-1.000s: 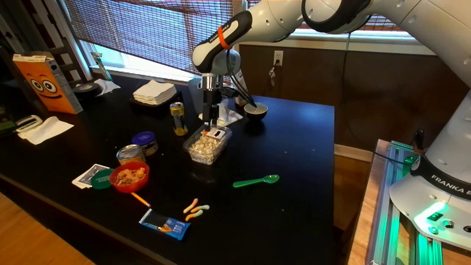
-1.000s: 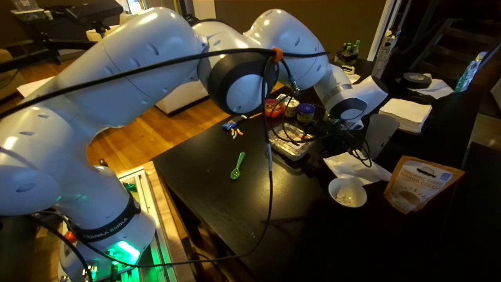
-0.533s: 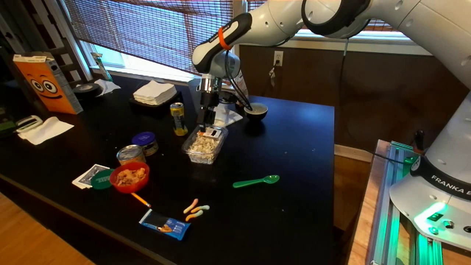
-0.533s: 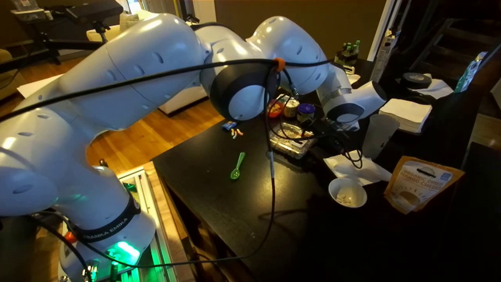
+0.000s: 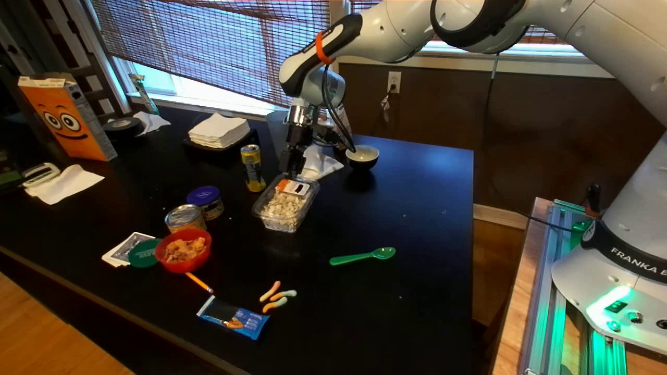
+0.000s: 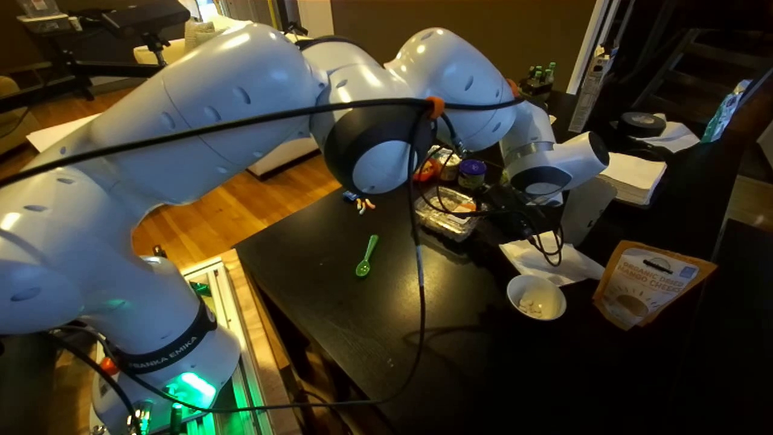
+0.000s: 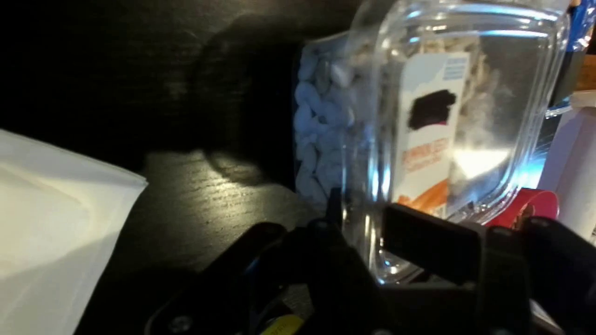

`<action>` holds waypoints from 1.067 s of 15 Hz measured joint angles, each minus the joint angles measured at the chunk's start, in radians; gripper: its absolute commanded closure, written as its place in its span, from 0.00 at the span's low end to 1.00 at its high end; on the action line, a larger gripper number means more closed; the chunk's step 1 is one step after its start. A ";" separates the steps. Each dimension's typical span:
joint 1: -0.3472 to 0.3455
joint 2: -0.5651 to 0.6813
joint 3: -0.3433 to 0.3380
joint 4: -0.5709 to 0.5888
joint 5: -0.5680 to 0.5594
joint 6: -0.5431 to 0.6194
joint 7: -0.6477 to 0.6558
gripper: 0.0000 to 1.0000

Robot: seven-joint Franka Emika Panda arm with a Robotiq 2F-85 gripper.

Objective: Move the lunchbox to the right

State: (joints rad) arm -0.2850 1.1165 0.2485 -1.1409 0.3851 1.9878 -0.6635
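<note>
The lunchbox (image 5: pixel 285 205) is a clear plastic box with whitish pieces inside and a white and orange label on its lid. It sits over the dark table, below and in front of my gripper (image 5: pixel 292 171). In the wrist view the lunchbox (image 7: pixel 489 93) fills the upper right. Its rim passes between the fingertips of my gripper (image 7: pixel 359 215): one dark finger is outside the wall, the other pad (image 7: pixel 433 246) over the lid side, both close against the plastic. Cables partly cover the lunchbox (image 6: pixel 450 226) in an exterior view. Whether its base is lifted I cannot tell.
A yellow can (image 5: pixel 253 169) stands close by the box. Behind it lie a white napkin (image 5: pixel 319 164) and a small bowl (image 5: pixel 362 158). A green spoon (image 5: pixel 365 256) lies in front. Further off are a blue-lidded jar (image 5: pixel 205 200) and a red bowl (image 5: pixel 183 251).
The jaws have drawn together at the lunchbox's rim. In an exterior view the lunchbox has shifted slightly left, and the gripper has tilted.
</note>
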 measured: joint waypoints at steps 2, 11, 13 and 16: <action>-0.004 0.009 0.000 0.000 0.003 0.007 0.000 1.00; -0.010 0.029 0.001 -0.001 0.007 0.027 0.001 1.00; -0.009 0.028 0.001 -0.001 0.007 0.035 0.003 1.00; 0.005 0.017 -0.014 -0.003 -0.001 0.086 0.028 1.00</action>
State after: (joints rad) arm -0.2801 1.1335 0.2340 -1.1435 0.3843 2.0737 -0.6353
